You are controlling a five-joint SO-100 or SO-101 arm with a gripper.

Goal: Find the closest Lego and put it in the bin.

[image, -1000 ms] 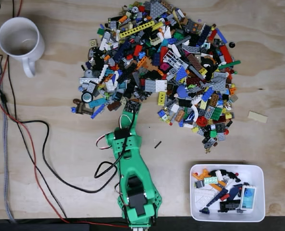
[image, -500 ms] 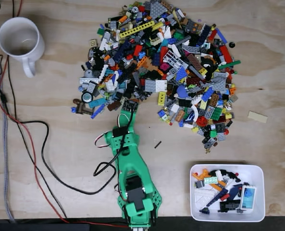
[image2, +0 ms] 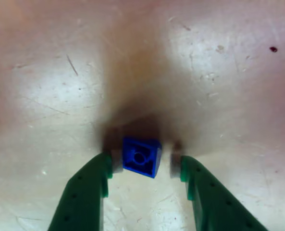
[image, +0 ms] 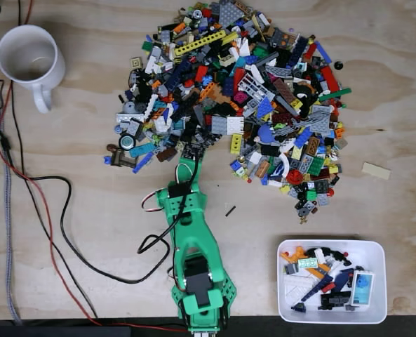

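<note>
- The green arm [image: 193, 260] reaches up the fixed view from the bottom edge, its tip at the lower edge of the big Lego pile [image: 243, 98].
- In the wrist view the tool [image2: 142, 166] has its two green fingers [image2: 92, 185] spread apart, one on each side of a small blue Lego brick [image2: 141, 157].
- The brick lies on the pale worktop [image2: 219, 86] between the fingertips; its left side sits just beside or against the left tip, and a narrow gap shows on its right, so the tool is not clamped on it.
- The brick is slightly tilted and shows one round stud or socket on its face.
- In the fixed view the tip hides the brick, so I cannot tell it apart from the pile there.
- The bin [image: 379, 281], a shallow white tray, sits at the lower right of the fixed view, well apart from the tool, and holds several pieces in black, white, orange and blue.
- A white mug [image: 29, 60] stands at the upper left.
- Black and red cables [image: 53, 210] run down the left side of the worktop.
- A lone beige plate [image: 376, 170] lies to the right of the pile.
</note>
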